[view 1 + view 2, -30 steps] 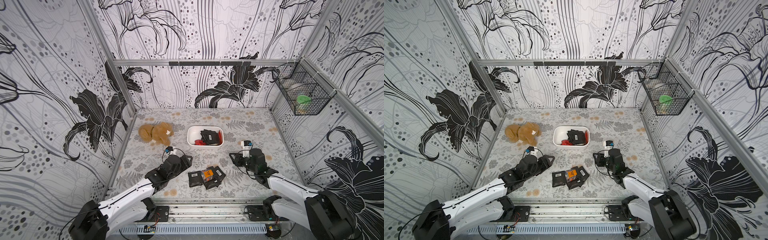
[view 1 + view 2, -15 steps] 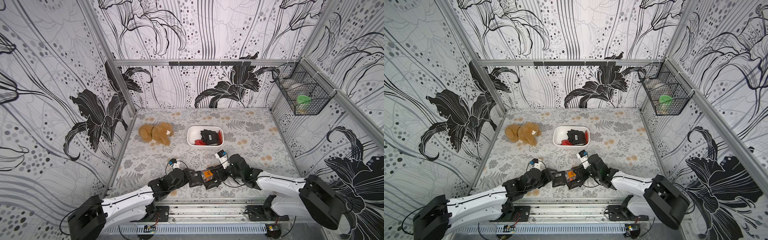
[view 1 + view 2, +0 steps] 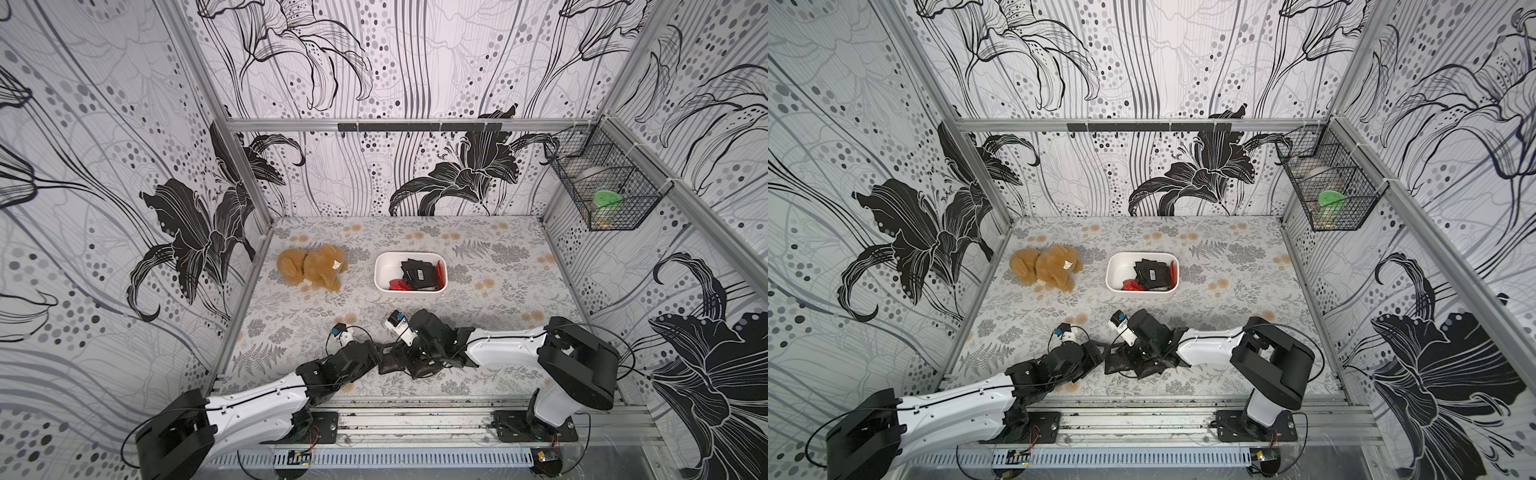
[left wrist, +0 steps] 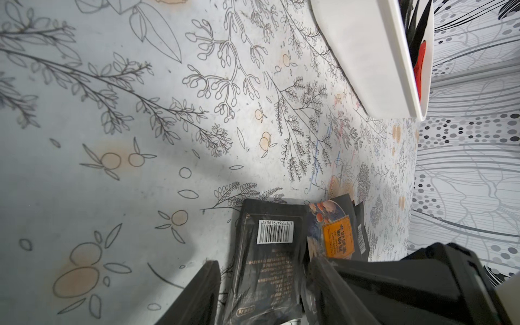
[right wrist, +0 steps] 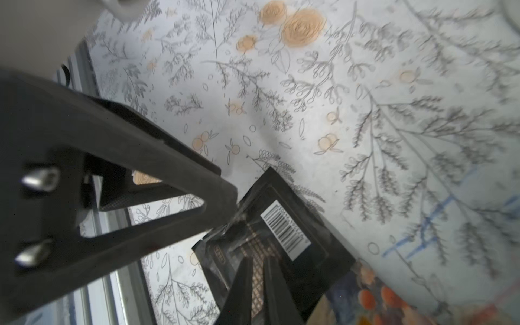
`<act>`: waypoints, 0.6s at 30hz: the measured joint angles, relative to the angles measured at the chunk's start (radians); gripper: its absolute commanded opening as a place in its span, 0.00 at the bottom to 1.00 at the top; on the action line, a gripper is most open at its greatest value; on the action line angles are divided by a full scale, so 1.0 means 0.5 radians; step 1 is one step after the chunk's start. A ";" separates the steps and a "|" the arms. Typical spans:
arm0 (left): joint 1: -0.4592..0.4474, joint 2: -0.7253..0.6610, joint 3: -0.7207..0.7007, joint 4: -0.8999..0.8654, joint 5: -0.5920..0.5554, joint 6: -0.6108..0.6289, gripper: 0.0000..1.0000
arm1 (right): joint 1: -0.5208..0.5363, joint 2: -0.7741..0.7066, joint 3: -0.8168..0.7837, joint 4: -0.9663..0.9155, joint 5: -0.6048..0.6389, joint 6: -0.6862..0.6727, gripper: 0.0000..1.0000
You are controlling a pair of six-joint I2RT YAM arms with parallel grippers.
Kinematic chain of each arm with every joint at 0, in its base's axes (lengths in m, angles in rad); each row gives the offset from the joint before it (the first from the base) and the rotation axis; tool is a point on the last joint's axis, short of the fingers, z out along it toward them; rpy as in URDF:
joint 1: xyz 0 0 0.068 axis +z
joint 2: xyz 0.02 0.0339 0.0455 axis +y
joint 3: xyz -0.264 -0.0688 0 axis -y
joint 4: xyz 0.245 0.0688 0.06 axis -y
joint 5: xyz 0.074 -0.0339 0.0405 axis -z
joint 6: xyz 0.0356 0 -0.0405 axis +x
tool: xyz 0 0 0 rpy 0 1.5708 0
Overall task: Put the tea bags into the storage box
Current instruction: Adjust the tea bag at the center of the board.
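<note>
Now left gripper [image 4: 263,263]: jaws apart, straddling black barcode tea bag [image 4: 274,233]
right gripper [image 5: 257,261]: jaws nearly together on same bag, grip unclear
storage box [image 3: 409,296]: behind them, tea bags [image 3: 419,274] inside

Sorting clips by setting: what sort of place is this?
Probably a robot test booth: printed wall panels on an aluminium frame enclose the table, and the left arm and right arm stand on a rail along its near edge.

A flat black barcode-labelled sachet [image 4: 270,270] lies between the left gripper's [image 4: 261,263] spread fingers, beside an orange-labelled sachet [image 4: 336,239]; a white plastic tub [image 4: 374,56] occupies a frame corner.
</note>
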 measured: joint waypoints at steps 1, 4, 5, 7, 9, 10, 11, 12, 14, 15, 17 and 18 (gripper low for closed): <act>-0.002 0.003 0.000 0.000 -0.002 -0.005 0.57 | 0.008 0.017 0.001 -0.021 0.011 0.000 0.12; -0.013 0.004 0.000 -0.001 -0.002 -0.014 0.56 | 0.011 0.053 0.002 -0.066 0.073 0.000 0.11; -0.015 0.004 0.000 -0.001 -0.002 -0.018 0.56 | 0.010 0.053 0.001 -0.079 0.103 0.000 0.11; -0.021 0.005 0.000 0.000 -0.002 -0.021 0.56 | 0.011 0.053 0.001 -0.090 0.168 0.000 0.10; -0.032 0.013 -0.002 0.000 -0.002 -0.025 0.56 | 0.011 0.047 0.001 -0.114 0.225 0.001 0.10; -0.036 0.020 -0.002 0.000 -0.003 -0.027 0.56 | 0.010 0.039 0.001 -0.123 0.253 0.000 0.10; -0.039 0.027 -0.002 0.000 -0.003 -0.028 0.56 | 0.010 0.031 0.001 -0.128 0.269 0.000 0.10; -0.040 0.034 -0.002 0.000 -0.004 -0.029 0.55 | 0.010 0.025 0.001 -0.131 0.282 0.000 0.10; -0.042 0.048 -0.003 0.000 -0.011 -0.034 0.55 | 0.011 0.016 0.001 -0.133 0.300 0.000 0.10; -0.046 0.054 -0.003 0.001 -0.017 -0.034 0.55 | 0.010 0.016 0.001 -0.137 0.304 0.000 0.09; -0.054 0.063 -0.004 0.001 -0.024 -0.037 0.55 | 0.010 0.016 0.001 -0.153 0.307 0.000 0.05; -0.057 0.065 -0.007 0.005 -0.024 -0.039 0.55 | 0.010 0.016 0.001 -0.156 0.307 -0.002 0.04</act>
